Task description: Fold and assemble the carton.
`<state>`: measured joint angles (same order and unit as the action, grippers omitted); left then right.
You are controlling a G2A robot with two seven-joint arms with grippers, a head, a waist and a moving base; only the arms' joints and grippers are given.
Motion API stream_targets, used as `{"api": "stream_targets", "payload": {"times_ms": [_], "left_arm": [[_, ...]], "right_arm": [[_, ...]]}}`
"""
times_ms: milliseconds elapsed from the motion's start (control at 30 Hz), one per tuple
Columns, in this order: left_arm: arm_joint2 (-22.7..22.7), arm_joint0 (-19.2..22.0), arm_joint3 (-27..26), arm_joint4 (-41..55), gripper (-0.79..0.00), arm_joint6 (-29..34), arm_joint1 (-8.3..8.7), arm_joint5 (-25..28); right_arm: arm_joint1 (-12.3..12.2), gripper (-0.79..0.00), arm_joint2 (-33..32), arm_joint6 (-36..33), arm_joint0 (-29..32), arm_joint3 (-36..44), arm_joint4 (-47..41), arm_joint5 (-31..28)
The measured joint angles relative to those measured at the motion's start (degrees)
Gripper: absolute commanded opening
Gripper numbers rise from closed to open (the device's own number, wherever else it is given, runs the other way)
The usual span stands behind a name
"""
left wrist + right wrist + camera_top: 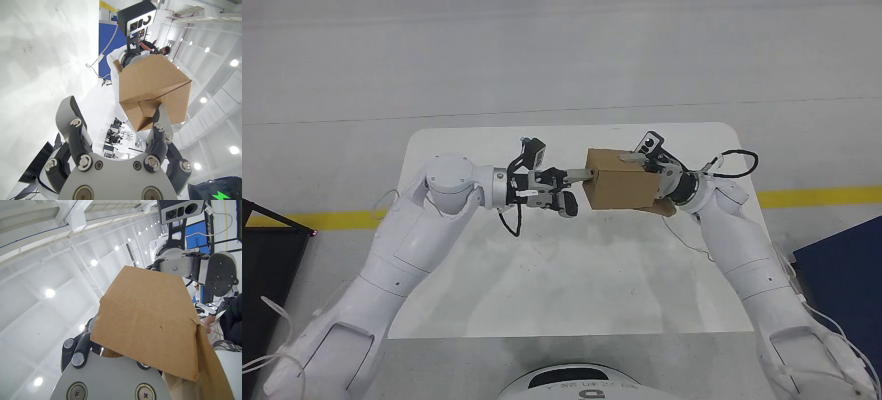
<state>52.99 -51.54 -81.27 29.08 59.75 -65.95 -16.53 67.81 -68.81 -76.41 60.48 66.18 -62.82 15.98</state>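
Note:
The brown carton (622,180) hangs in the air above the far half of the table, between my two grippers. My left gripper (564,192) is at its left end, open; one fingertip (159,113) presses on a folded end flap of the carton (151,83), while the other finger (75,108) stands well apart from it. My right gripper (666,188) is at the right end and holds the carton there. One of its fingers shows on top of the carton (151,321); a loose flap hangs below at the near side. Beyond the carton, the left gripper's dotted pad (220,273) shows.
The white table (542,280) is bare below and in front of the carton. A yellow floor line (342,218) runs behind both arms. A dark frame (262,240) stands at the left, a blue panel (852,260) at the right.

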Motion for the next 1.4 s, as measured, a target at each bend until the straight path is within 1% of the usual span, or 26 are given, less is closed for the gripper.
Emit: {"api": "stream_targets", "payload": {"times_ms": [400, 533, 567, 633, 700, 867, 1000, 1067, 1200, 1367, 1400], "left_arm": [[-1.9, 1.6, 0.7, -0.2, -0.105, -0.7, -0.82, 0.3], [-1.3, 1.4, 1.5, 0.2, -0.089, -0.3, -0.73, 0.8], [-0.8, 1.3, 1.8, 0.3, -0.065, -0.1, -0.61, 1.0], [0.8, 0.7, 2.6, 0.5, -0.022, 0.4, -0.15, 1.5], [3.3, -0.2, 3.3, 0.5, -0.003, 0.8, 0.53, 2.2], [10.6, -3.3, 2.4, 1.8, 0.000, 1.6, 2.37, 3.5], [16.8, -7.1, 0.9, 3.4, 0.000, 1.8, 3.77, 4.2], [19.0, -8.7, 0.9, 3.9, 0.000, 1.9, 4.28, 4.1], [23.4, -11.5, 3.1, 5.2, 0.000, 1.8, 5.18, 4.3], [27.0, -12.9, 6.1, 7.5, 0.000, 2.4, 5.77, 6.2], [27.8, -13.0, 6.9, 8.0, 0.000, 2.4, 5.88, 6.7]], "right_arm": [[0.0, -0.785, 0.2, 0.1, 0.1, 0.2, 0.2, 0.0], [0.0, -0.785, -0.2, -0.1, 0.2, 0.1, 0.1, 0.0], [0.0, -0.785, -0.2, -0.1, 0.2, 0.2, 0.0, 0.0], [-0.1, -0.785, -0.4, -0.2, 0.3, 0.3, 0.0, 0.0], [-0.1, -0.785, -0.6, -0.2, 0.5, 0.4, 0.0, -0.1], [-0.1, -0.785, -0.6, 1.1, 0.5, 0.5, 0.5, -0.5], [-0.2, -0.785, -0.7, 4.2, 0.8, 0.9, 2.0, -1.9], [-0.2, -0.785, -0.9, 4.9, 0.9, 1.0, 1.7, -1.8], [-0.2, -0.785, -0.9, 4.8, 0.9, 1.0, 1.6, -1.8], [-0.2, -0.785, -0.7, 5.1, 0.9, 1.2, 2.0, -2.0], [-0.2, -0.785, 0.1, 6.6, 0.8, 2.1, 3.5, -2.3]]}}
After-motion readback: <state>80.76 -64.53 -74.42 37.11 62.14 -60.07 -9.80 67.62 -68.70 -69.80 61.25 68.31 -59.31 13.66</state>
